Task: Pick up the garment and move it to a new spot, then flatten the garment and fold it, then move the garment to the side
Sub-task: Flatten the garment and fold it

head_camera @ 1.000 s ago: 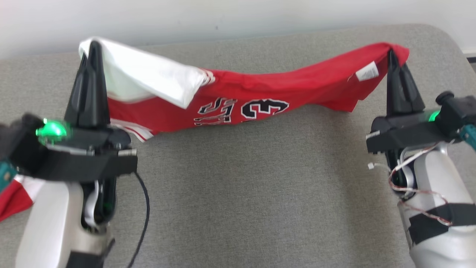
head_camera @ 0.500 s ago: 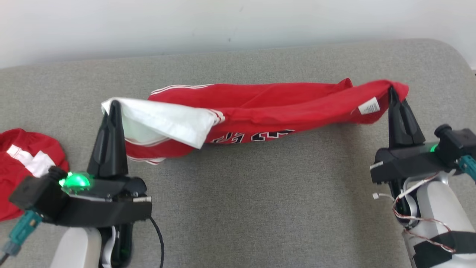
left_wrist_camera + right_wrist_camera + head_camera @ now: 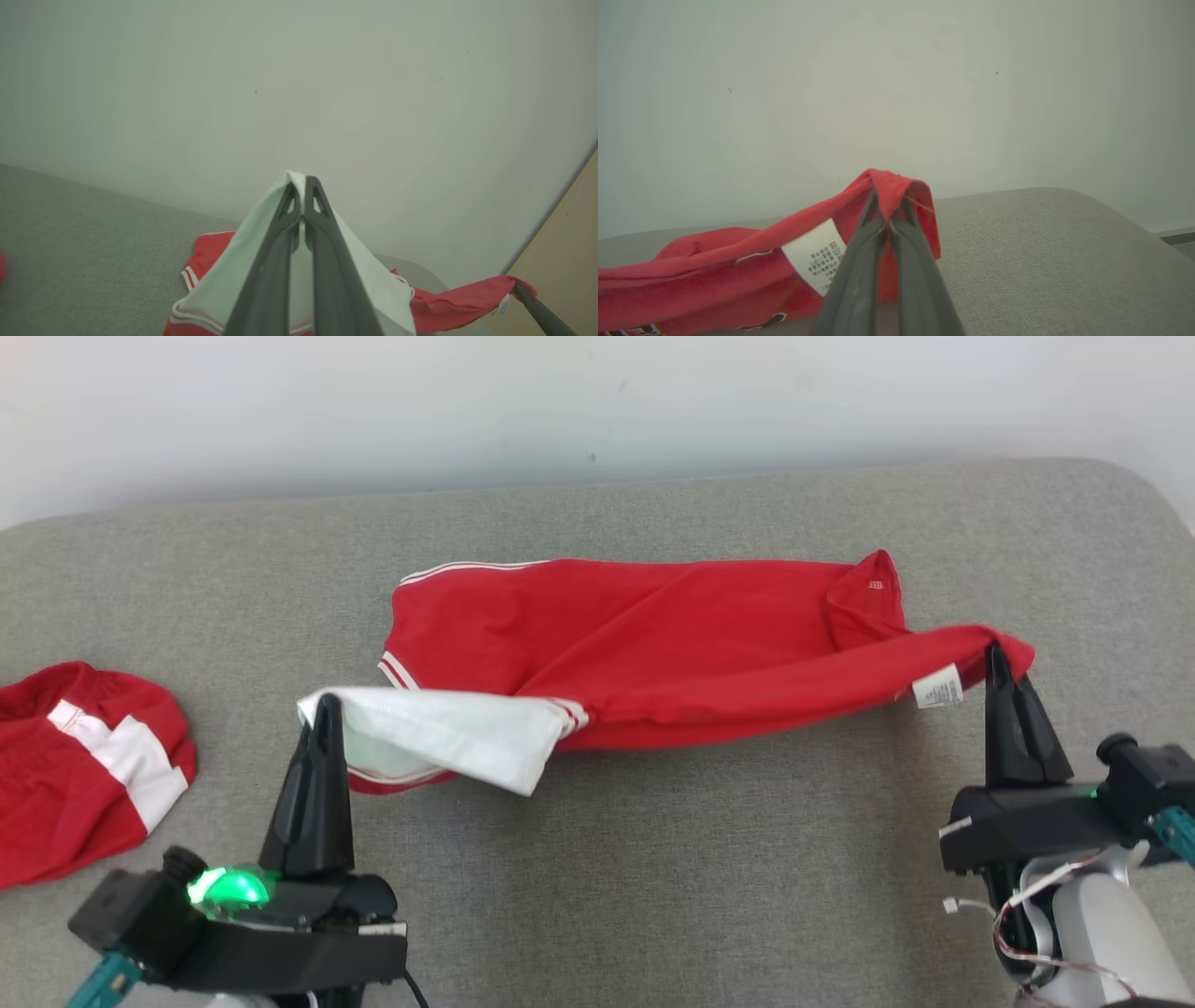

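The garment (image 3: 653, 644) is a red jersey with white trim and a white panel, lying across the middle of the grey surface (image 3: 653, 859). My left gripper (image 3: 326, 702) is shut on its white corner (image 3: 439, 733) at the near left, which is held up off the surface. My right gripper (image 3: 999, 651) is shut on the red corner beside the white care label (image 3: 937, 687) at the right. Between the two the near edge hangs in a slack line. The left wrist view has white cloth (image 3: 373, 289) pinched by the fingers (image 3: 327, 261); the right wrist view has red cloth (image 3: 896, 186) over the fingertips (image 3: 878, 219).
A second red and white piece of clothing (image 3: 84, 765) lies bunched at the left edge of the grey surface. A pale wall (image 3: 597, 401) runs along the far side. The surface rounds off at the far right corner (image 3: 1148, 504).
Both grippers came back toward me and lower, keeping hold of their corners. More of the jersey now rests on the surface with its printed number hidden. The head camera also tilted.
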Controlling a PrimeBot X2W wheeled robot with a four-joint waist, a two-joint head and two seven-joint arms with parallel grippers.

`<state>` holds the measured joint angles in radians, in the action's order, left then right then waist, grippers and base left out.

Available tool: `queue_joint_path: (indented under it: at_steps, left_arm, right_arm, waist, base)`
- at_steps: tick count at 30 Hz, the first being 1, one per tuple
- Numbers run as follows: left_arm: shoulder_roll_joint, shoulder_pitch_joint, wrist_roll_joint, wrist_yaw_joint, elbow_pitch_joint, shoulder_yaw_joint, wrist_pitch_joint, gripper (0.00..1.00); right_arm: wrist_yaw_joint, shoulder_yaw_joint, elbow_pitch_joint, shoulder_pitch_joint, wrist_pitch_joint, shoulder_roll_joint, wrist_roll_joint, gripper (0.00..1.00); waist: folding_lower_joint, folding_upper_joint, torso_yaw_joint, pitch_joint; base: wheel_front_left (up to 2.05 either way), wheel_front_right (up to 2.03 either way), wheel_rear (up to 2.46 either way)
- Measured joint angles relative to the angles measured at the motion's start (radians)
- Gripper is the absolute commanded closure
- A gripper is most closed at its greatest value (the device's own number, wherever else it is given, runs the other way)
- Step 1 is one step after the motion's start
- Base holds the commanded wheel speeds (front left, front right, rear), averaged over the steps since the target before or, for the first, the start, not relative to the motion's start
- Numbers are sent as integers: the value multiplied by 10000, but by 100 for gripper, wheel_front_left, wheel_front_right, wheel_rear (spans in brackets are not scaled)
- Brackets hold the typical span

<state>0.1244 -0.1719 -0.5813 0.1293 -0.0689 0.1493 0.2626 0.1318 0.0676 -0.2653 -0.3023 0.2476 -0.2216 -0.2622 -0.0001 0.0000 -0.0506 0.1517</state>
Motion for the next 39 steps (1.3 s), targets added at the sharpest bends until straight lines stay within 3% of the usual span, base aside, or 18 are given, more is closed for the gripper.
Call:
queue_joint_path:
  at_steps: [10,15,24,30,39]
  left_arm:
    - [-270,1144,-780,0,-48,75,-2,100]
    - [-159,1726,-1643,0,-25,702,-2,100]
    - [932,2426,-3482,2,-44,1768,-48,100]
    - [1595,2910,-4748,2,-178,1941,-270,100]
    - [2516,3558,-6462,2,-721,2435,-1459,100]
  right_arm:
    - [0,355,332,1071,-184,520,88,100]
    - [0,673,470,1728,-280,775,104,100]
    - [0,1181,1062,2962,-901,1327,313,100]
    - [0,1601,1149,3439,-1476,1469,232,100]
    - [0,1735,1691,3933,-2940,1597,81,100]
  waist:
    - [0,0,205,-166]
    - [1,0,366,-252]
    - [1,0,610,-415]
    - [1,0,557,-471]
    - [0,-1,391,-441]
  base:
    - [0,0,0]
    - [0,0,0]
    - [0,0,0]
    - [0,0,0]
    - [0,0,0]
